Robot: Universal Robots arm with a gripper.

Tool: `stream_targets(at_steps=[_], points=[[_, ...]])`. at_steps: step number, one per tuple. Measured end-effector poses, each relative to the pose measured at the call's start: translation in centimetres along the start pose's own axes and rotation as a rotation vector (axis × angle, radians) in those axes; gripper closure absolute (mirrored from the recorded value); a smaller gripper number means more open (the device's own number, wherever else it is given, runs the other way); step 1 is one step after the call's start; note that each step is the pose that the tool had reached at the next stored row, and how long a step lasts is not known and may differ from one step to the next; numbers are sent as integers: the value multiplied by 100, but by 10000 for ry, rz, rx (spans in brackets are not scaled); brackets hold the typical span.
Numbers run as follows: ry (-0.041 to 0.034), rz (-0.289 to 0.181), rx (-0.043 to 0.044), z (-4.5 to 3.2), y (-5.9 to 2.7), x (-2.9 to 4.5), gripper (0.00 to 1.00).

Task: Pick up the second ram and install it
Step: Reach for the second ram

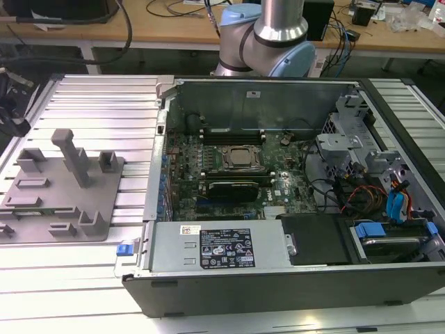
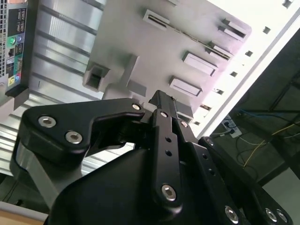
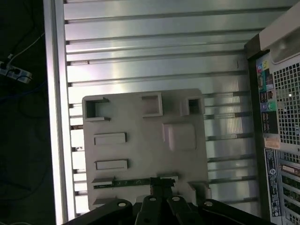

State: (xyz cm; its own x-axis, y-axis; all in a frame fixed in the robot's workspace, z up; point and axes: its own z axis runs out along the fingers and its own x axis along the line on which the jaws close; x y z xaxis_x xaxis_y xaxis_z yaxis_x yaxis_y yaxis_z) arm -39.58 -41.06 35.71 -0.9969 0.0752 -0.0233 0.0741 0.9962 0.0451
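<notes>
The second ram (image 3: 124, 182) is a thin green stick lying in a slot of the grey fixture plate (image 3: 140, 154), near the plate's edge. In the exterior view it shows as a green strip (image 1: 40, 210) at the near left of the same plate (image 1: 69, 202). My gripper (image 3: 161, 186) hangs high above the plate, over one end of the stick, with its black fingers (image 2: 160, 105) drawn together and nothing between them. The motherboard (image 1: 236, 167) with its long black slots lies in the open computer case (image 1: 292, 278).
The fixture plate carries raised grey blocks and a tall post (image 1: 73, 156). It sits on a ribbed aluminium table (image 1: 97, 104). The case's rear panel with ports (image 3: 274, 117) stands beside the plate. Cables and drive cages (image 1: 361, 160) crowd the case's right side. The arm's base (image 1: 268, 35) is behind the case.
</notes>
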Motion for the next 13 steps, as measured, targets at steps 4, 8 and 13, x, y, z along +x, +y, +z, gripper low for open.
stream_targets(at_steps=[4, 8, 13], points=[[0, 1, 0, 107, -86, 124, 92], [0, 0, 0, 181, -159, 173, 92], [2, -1, 30, 205, -172, 184, 92]])
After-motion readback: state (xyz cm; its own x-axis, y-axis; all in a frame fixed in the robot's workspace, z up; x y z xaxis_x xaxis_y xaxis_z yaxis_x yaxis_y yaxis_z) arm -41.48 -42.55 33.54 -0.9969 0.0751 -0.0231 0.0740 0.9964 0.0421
